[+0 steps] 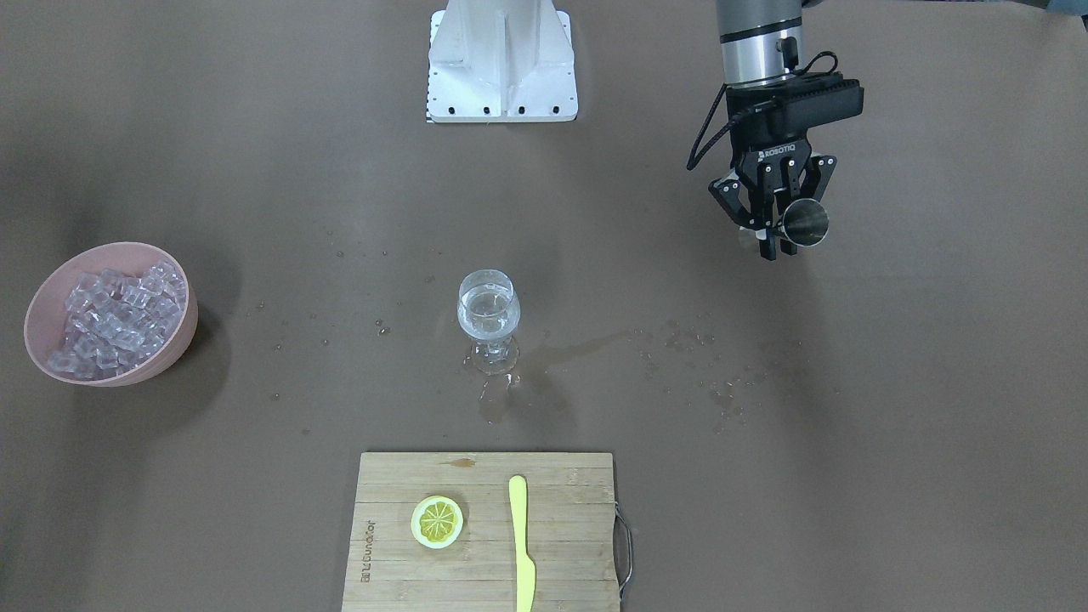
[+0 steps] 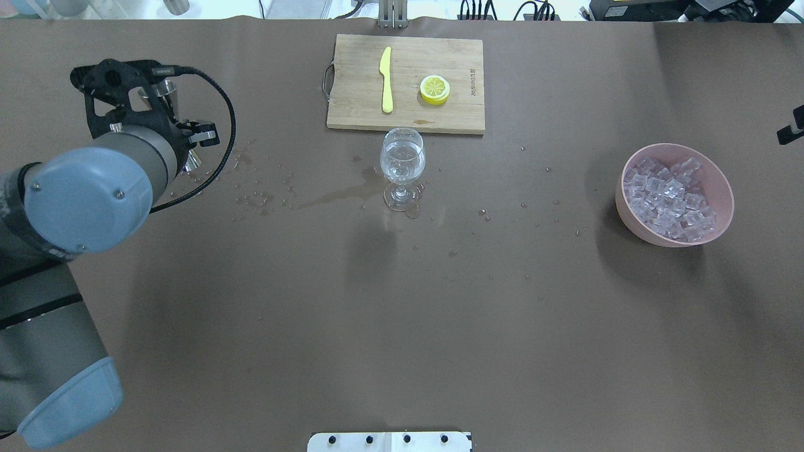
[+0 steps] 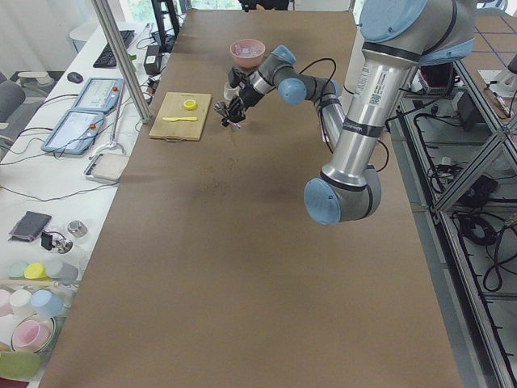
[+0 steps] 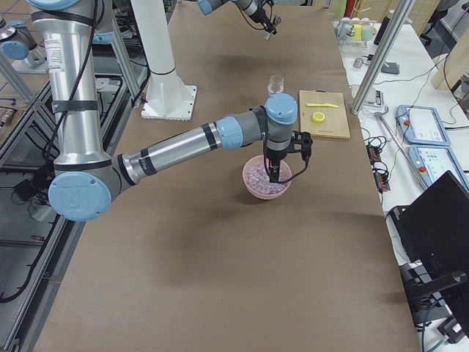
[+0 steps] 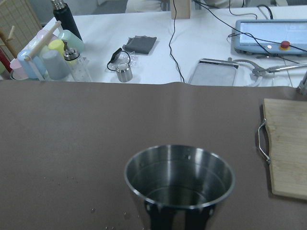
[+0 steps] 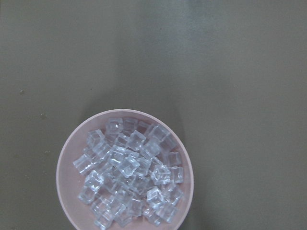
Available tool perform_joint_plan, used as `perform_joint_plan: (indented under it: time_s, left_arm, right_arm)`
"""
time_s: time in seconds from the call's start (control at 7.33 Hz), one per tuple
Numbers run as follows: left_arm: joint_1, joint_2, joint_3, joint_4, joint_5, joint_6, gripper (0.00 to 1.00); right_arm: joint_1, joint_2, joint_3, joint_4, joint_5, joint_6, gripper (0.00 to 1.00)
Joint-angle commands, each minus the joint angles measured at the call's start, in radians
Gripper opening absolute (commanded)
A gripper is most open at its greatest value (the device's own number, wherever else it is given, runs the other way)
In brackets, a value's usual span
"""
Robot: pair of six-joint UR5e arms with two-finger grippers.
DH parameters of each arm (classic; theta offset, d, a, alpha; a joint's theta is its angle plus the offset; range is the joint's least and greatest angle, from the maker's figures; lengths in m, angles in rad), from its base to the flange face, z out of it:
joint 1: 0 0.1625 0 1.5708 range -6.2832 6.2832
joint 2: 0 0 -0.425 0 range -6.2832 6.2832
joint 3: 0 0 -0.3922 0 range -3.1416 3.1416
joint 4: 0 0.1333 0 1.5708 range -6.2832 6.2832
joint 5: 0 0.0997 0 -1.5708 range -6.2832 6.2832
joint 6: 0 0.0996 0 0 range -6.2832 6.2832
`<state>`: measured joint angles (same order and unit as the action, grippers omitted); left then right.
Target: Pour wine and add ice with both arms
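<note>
My left gripper (image 1: 778, 240) is shut on a small steel cup (image 1: 806, 223) and holds it above the table, far off to the side of the wine glass (image 1: 489, 319). The cup shows in the lower middle of the left wrist view (image 5: 180, 179). The glass holds clear wine (image 1: 488, 308). A pink bowl (image 1: 42, 297) holds the heaped ice (image 1: 119, 319). My right gripper (image 4: 272, 174) hangs just over the bowl (image 4: 253, 189); I cannot tell whether it is open. The right wrist view shows the ice (image 6: 129, 172) from above, with no fingers in it.
A wooden cutting board (image 1: 561, 484) with a lemon slice (image 1: 437, 521) and a yellow knife (image 1: 521, 544) lies beyond the glass. Drops and a small puddle (image 1: 586, 344) wet the brown table by the glass. The white base block (image 1: 501, 64) stands at the robot's side.
</note>
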<state>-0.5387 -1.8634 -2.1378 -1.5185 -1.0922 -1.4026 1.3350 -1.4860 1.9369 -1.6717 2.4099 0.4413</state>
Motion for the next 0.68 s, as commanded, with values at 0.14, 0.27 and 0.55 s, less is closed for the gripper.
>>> perform_joint_plan:
  time_s: [0.14,0.27,0.55]
  left_arm:
    - [0.168,0.127,0.096,-0.172,0.305,-0.241,0.0]
    - [0.202,0.13,0.175,-0.174,0.392,-0.345,0.0]
    - [0.253,0.145,0.286,-0.17,0.539,-0.493,0.0]
  right_arm:
    - [-0.157,0.061,0.037,-0.016,-0.098,0.155,1.0]
    - [-0.169,0.073,0.036,-0.017,-0.11,0.155,1.0]
    - [-0.178,0.075,0.036,-0.017,-0.12,0.155,1.0]
